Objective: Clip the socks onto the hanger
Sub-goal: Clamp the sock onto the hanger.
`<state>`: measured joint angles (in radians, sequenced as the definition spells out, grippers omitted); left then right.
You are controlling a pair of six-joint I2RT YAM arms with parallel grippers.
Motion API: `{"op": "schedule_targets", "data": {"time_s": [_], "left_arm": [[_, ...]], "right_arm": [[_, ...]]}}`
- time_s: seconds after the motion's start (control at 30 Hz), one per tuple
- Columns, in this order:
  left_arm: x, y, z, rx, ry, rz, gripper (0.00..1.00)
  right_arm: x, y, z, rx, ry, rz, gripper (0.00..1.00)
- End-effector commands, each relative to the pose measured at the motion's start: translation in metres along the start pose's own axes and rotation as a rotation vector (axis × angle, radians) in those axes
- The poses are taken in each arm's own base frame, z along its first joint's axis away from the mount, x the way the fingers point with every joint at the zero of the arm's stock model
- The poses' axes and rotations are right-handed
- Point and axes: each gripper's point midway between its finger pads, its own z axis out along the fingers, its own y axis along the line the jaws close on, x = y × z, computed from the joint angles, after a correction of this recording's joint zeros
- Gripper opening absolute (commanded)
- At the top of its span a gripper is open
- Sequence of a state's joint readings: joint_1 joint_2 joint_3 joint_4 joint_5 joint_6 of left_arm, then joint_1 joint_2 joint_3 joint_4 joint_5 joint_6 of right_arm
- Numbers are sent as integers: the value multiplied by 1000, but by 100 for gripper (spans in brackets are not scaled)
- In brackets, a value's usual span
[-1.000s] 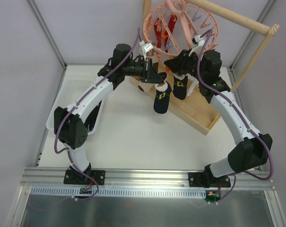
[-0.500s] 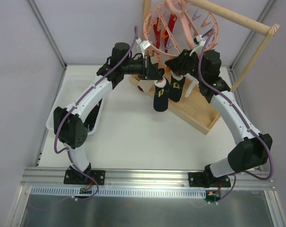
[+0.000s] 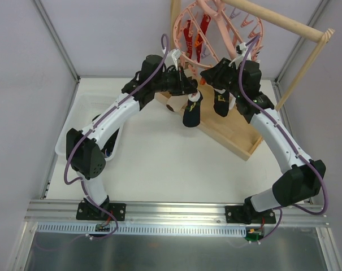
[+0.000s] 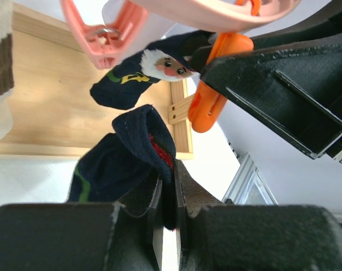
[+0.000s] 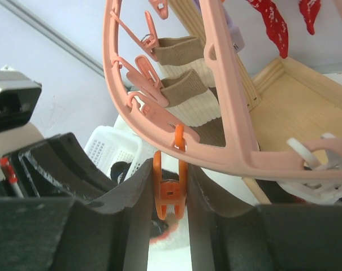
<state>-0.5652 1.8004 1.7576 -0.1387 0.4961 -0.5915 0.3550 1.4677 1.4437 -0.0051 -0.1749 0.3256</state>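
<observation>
My left gripper (image 3: 189, 93) (image 4: 169, 175) is shut on the red-lined cuff of a dark navy sock (image 3: 191, 114) (image 4: 125, 158), which hangs just under the pink ring hanger (image 3: 174, 31) (image 5: 227, 101). My right gripper (image 3: 207, 78) (image 5: 171, 169) is shut on an orange clip (image 5: 171, 192) (image 4: 210, 104) that dangles from the hanger's rim, squeezing its handles. That clip sits right above the held sock's cuff. A second navy sock (image 3: 221, 104) (image 4: 142, 73) with a yellow mark hangs below the rim beside it; which clip holds it is hidden.
Brown-and-white striped socks (image 5: 187, 96) and red socks (image 3: 194, 34) (image 5: 272, 22) are clipped on the hanger. The wooden tray (image 3: 233, 132) and its rod (image 3: 284, 22) lie under and behind it. A white basket (image 5: 111, 149) stands at the left.
My left gripper has moved the sock a little toward the orange clip under the rim. The hanger and the second sock have swung slightly right. The right gripper keeps its hold.
</observation>
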Motion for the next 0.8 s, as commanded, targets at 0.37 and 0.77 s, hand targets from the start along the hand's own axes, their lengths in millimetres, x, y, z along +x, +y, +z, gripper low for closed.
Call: {"op": "schedule_targets", "data": {"time_s": [0.37,0.77], "left_arm": [[-30,-33,-8,-18,-135,-26,0],[-29,-44,0,55,-104,-65,0]], "right_arm": [[-24,6,3,27,-102,68,1],[-21,5,9,21,-96,73,1]]}}
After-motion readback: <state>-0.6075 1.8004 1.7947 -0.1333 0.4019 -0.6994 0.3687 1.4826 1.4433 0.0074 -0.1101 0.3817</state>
